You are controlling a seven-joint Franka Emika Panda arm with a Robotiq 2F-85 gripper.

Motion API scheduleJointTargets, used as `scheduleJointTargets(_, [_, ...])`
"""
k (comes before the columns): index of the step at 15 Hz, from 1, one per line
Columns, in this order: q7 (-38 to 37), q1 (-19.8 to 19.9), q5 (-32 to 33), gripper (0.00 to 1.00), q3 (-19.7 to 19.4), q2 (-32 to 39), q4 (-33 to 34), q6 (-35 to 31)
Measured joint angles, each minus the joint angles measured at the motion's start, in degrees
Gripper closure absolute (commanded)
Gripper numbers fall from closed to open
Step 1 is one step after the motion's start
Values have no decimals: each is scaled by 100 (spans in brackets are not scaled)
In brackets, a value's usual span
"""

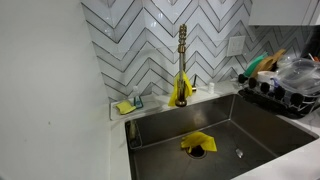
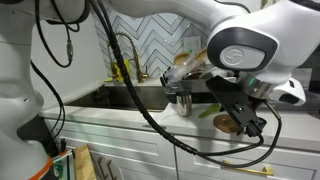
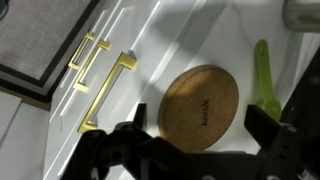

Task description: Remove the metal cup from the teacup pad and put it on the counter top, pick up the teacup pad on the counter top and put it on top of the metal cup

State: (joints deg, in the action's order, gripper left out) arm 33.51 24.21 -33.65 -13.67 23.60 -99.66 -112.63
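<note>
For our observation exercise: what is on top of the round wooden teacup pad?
Nothing: the teacup pad shows a bare top in the wrist view, lying on the counter top. The dark body of the gripper covers its lower edge.

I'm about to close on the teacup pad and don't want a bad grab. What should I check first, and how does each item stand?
1. Metal cup off the teacup pad: ok, it stands apart on the counter top.
2. Pad's top bare: ok.
3. Gripper open, a finger on either side of the pad: ok.
4. Fingers low enough to catch the pad's rim: cannot tell.
5. Green utensil clear of the pad: cannot tell, it lies close beside it.
</note>
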Motion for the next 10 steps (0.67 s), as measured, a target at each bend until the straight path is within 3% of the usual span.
scheduleJointTargets(3, [-163,153,-87,0,129,297,260,157])
scheduleJointTargets(4, [-225,187,-87,19,152,374,335,215])
scheduleJointTargets(10, [-613,307,-76,64,207,677,677,535])
